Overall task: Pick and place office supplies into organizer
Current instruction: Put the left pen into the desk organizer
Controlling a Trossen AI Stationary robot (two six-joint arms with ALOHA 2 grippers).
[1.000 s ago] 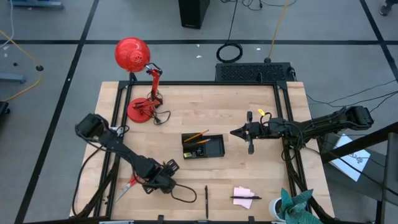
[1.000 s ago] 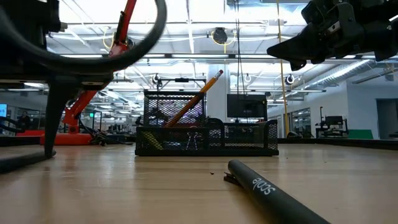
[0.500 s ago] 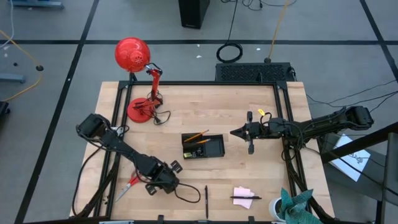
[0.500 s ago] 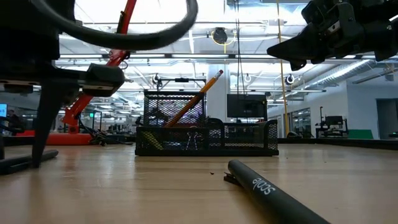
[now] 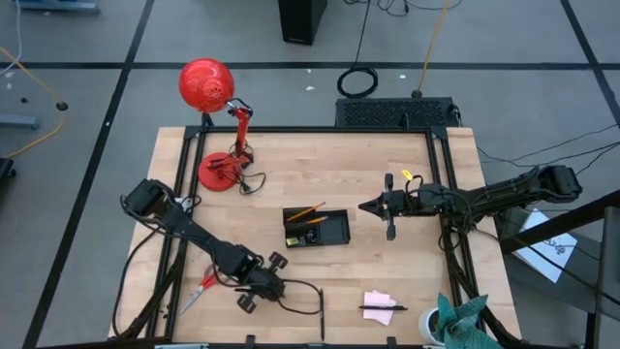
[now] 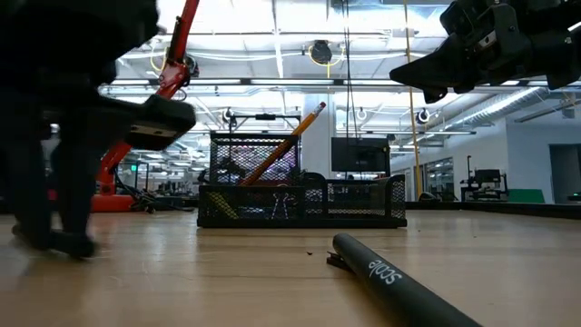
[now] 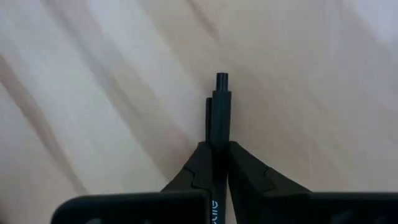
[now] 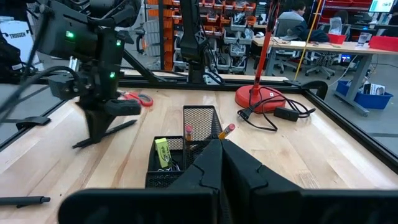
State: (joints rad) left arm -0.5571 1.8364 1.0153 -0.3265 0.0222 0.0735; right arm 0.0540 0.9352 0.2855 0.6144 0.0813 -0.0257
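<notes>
Pick step: left gripper (image 7: 217,163) clenched on thin dark pen (image 7: 218,118) at table level; right gripper (image 5: 366,206) closed, empty, beside organizer (image 5: 336,233); next, likely lift toward organizer.

Pale wood table (image 5: 368,165), black wire-mesh organizer (image 6: 302,193), matt pen (image 7: 219,115), probably plastic.

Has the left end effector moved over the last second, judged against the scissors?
Yes. In the high view the left end effector has travelled rightward away from the red-handled scissors, toward the pen.
</notes>
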